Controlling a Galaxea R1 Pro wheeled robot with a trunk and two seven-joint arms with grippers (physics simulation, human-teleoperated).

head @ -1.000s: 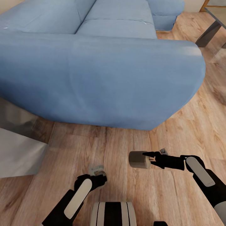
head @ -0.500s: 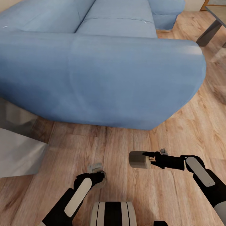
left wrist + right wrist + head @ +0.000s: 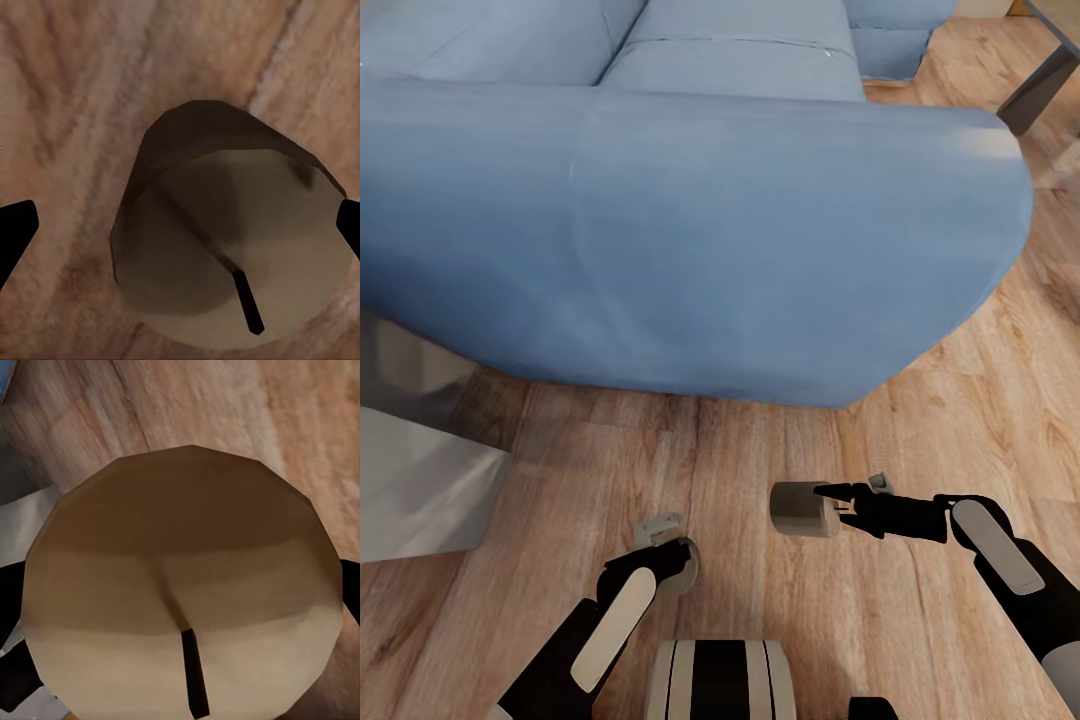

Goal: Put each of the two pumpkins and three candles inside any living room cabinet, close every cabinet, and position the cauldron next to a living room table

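Head view had both arms low in front of the robot, over a wood plank floor (image 3: pixel 760 610), with a big blue sofa (image 3: pixel 690 220) taking up most of the picture behind them.

The right arm came in from the lower right, forearm stretched out pretty much level and pointing toward the left arm's side. Its right hand (image 3: pixel 838 500) was clamped on a candle (image 3: pixel 798 508), a stubby beige-tan cylinder held sideways and up off the floor, just in front of the sofa's rounded arm. In the right wrist view that candle (image 3: pixel 180 585) was super close, flat faceted round end facing the camera with a short dark wick sticking out, dark fingertips (image 3: pixel 11 607) hugging it on both sides.

The left arm was bent down near the robot's trunk, with the left hand (image 3: pixel 678 562) pointing at the floor. In the left wrist view a second candle (image 3: pixel 225 240) sat right between the black fingertips (image 3: pixel 15 232), same tan stub with a faceted body, pale flat top and a little dark wick, resting on the floor. The fingertips were out at the picture's edges, spread wide, with floor showing between them and the wax, so that hand was not gripping anything.

There was also a grey counter leg (image 3: pixel 1040 90) at the far right.
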